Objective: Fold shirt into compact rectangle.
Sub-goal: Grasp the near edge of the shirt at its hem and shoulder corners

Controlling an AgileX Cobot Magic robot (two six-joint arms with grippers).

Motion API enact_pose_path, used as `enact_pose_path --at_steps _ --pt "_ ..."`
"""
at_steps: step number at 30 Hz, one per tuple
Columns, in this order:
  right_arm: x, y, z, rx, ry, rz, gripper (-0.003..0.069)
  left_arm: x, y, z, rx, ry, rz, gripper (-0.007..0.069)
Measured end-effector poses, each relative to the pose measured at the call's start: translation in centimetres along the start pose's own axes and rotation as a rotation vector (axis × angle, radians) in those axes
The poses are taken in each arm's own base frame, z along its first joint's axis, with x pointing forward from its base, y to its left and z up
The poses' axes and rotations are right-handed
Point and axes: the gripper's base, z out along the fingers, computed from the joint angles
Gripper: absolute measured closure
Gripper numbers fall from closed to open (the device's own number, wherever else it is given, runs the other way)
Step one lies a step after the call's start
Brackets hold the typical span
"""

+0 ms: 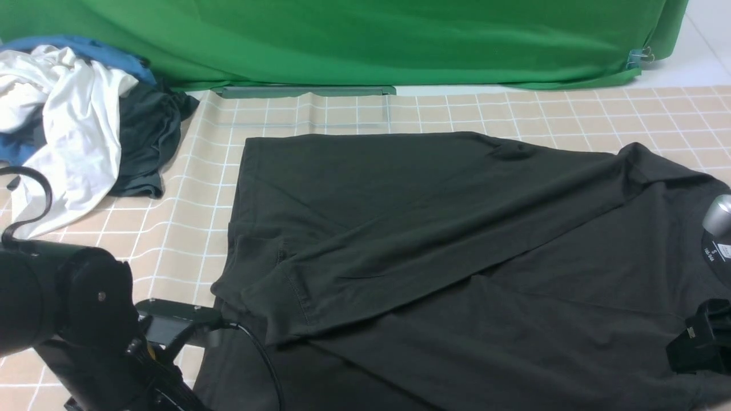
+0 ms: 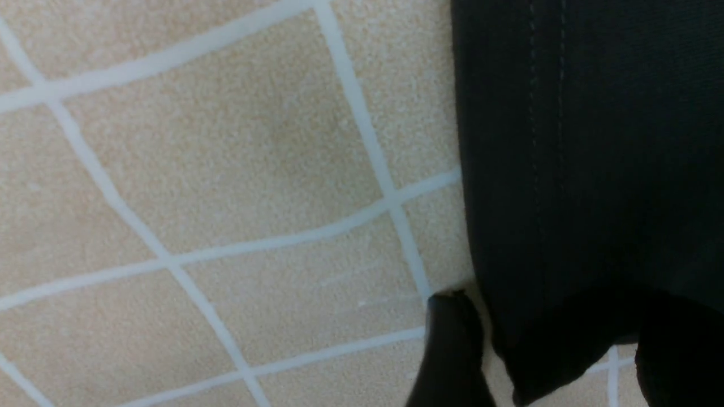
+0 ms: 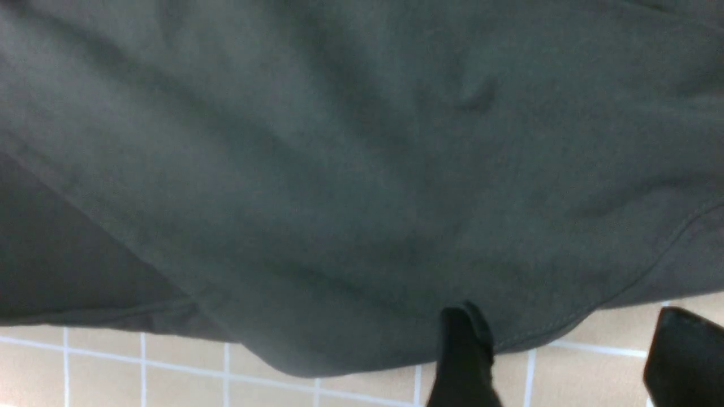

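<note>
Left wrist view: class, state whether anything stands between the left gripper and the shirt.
Nothing visible does. The stitched edge of the shirt lies right between the open fingers of the left gripper, with only bare checked tablecloth beside it.

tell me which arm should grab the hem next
probably left: the left arm has open jaws straddling the shirt's hem, ready to pinch; the right arm sits by the collar
</note>
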Motion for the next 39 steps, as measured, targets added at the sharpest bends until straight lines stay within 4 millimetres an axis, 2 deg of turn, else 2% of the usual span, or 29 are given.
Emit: enact_pose_path --at_steps 7,16,20,23,24,25,26,30,32,39 --pt "-0.1 0.0 0.0 0.002 -0.014 0.000 0.0200 0.5 -0.4 0.5 0.056 0.015 0.009 0.0212" --pt "-0.2 0.0 0.0 0.003 -0.021 0.000 0.0200 0.5 -0.1 0.8 0.033 -0.011 0.029 0.0232" --pt "-0.2 0.0 0.0 0.003 -0.021 0.000 0.0200 0.3 -0.1 0.8 0.027 -0.029 0.046 0.0338" --pt "-0.2 0.0 0.0 0.003 -0.021 0.000 0.0200 0.1 0.0 0.8 0.020 -0.054 0.089 0.0503" --pt "-0.2 0.0 0.0 0.003 -0.021 0.000 0.0200 0.1 0.0 0.8 0.020 -0.056 0.089 0.0513" --pt "-0.2 0.0 0.0 0.003 -0.022 0.000 0.0200 0.0 0.0 0.8 0.019 -0.057 0.097 0.0575" --pt "-0.2 0.0 0.0 0.003 -0.022 0.000 0.0200 0.0 -0.1 0.6 0.017 -0.055 0.101 0.0589" --pt "-0.2 0.0 0.0 0.003 -0.025 0.000 0.0200 -0.3 0.1 -0.4 -0.018 -0.044 0.108 0.0592" --pt "-0.2 0.0 0.0 0.003 -0.023 0.000 0.0200 -0.3 0.4 -2.0 -0.082 -0.066 0.079 0.0592" --pt "0.3 -0.1 0.0 0.015 0.028 -0.013 0.0200 2.2 1.2 -5.3 -0.229 -0.104 -0.008 0.0592"
